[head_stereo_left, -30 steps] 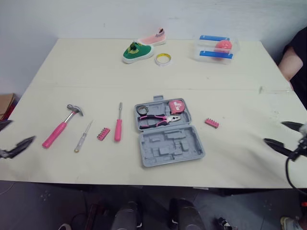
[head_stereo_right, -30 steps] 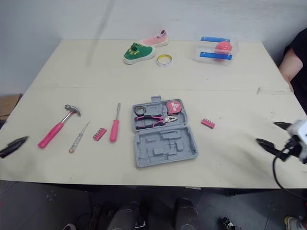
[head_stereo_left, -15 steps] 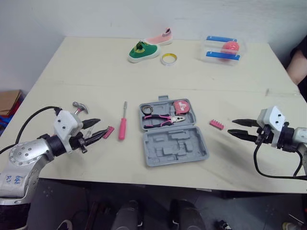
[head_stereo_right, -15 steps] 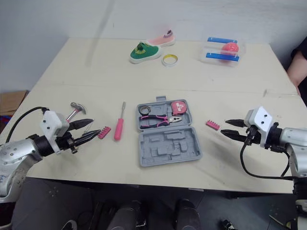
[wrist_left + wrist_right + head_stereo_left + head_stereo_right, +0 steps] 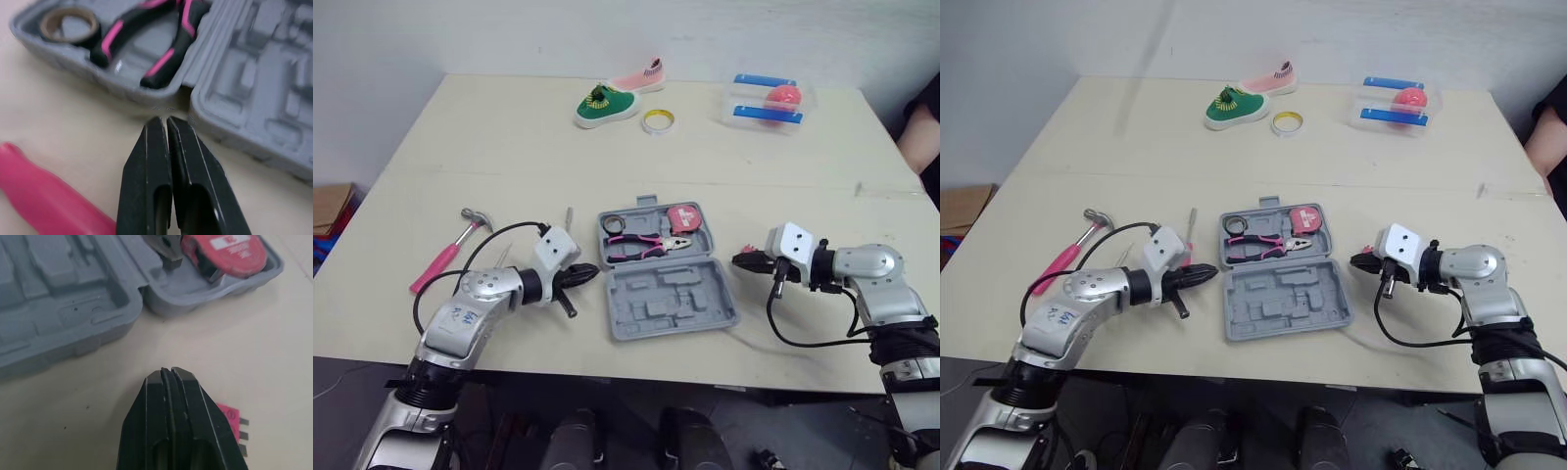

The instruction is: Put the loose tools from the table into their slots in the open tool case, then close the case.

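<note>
**Left gripper** (image 5: 164, 119): fingers pressed together, nothing between them. The tips lie low over the table (image 5: 509, 147), just short of the tool case (image 5: 666, 269), near the hinge line between its two halves. The pink handle of the screwdriver (image 5: 44, 196) lies just beside the fingers; its steel shaft points away toward the far side of the table.

**Right gripper** (image 5: 171, 371): likewise clenched and empty, tips pointing at the case's right side. The pink bit holder (image 5: 229, 415) lies on the table close beside these fingers and is partly hidden by them.

**Case**: open and flat. The far half carries the pliers (image 5: 641, 241), a pink tape measure (image 5: 685, 217) and a dark ring (image 5: 613, 224); the near half shows bare moulded slots.

**Beyond**: the hammer (image 5: 445, 255) with its pink handle lies well to the left of the case. At the far edge stand a green shoe (image 5: 605, 104), a pink shoe (image 5: 634, 76), a yellow tape roll (image 5: 657, 119) and a clear box (image 5: 767, 100).
</note>
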Robot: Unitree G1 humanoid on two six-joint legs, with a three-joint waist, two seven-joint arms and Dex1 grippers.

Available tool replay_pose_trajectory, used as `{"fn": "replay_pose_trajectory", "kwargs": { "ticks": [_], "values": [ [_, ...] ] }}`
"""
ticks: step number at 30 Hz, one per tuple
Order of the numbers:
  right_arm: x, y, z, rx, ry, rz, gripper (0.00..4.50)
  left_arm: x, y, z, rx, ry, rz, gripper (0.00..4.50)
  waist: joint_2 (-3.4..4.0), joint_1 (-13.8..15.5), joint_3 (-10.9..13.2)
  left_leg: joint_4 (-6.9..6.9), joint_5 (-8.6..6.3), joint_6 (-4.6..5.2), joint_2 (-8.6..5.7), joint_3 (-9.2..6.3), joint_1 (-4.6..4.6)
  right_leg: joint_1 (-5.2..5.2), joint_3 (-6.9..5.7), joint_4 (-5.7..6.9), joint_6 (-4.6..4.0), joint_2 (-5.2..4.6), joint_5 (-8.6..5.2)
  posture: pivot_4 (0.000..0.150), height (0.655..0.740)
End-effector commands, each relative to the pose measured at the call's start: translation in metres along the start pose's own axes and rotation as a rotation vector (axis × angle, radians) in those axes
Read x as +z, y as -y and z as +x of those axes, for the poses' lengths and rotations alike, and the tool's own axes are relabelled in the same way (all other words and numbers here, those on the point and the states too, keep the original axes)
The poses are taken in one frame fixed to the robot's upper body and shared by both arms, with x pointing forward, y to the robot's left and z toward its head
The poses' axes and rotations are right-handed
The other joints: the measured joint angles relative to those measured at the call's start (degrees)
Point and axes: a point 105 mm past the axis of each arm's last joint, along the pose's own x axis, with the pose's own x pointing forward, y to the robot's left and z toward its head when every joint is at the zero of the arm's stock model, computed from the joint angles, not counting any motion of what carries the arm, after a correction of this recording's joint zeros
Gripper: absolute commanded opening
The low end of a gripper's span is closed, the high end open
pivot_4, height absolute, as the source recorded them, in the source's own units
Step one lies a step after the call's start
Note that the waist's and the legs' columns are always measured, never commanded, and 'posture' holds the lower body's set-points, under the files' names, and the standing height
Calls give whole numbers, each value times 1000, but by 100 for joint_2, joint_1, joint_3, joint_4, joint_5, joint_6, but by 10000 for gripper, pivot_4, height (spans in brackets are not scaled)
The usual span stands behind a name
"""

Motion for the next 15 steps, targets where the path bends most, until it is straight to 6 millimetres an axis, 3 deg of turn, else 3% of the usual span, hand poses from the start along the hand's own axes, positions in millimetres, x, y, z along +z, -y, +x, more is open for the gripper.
{"fn": "replay_pose_trajectory", "kwargs": {
  "ticks": [1, 15],
  "values": [
    [10, 7, 2, -19, 30, -42, 0, 5, 0, 5, 27, -13, 37, 890, 0, -2, 0, 4, 0, 0, 0, 0, 0, 1, 11, -1, 0, 0, 0, 1500, 7400],
    [19, -3, 24, 1, 72, -70, 0, 7, -5, 21, 52, -18, 31, 890, 0, -3, 0, 3, 0, -1, 1, 1, 5, 1, 29, 0, -1, 1, 0, 1500, 7400]
  ]
}}
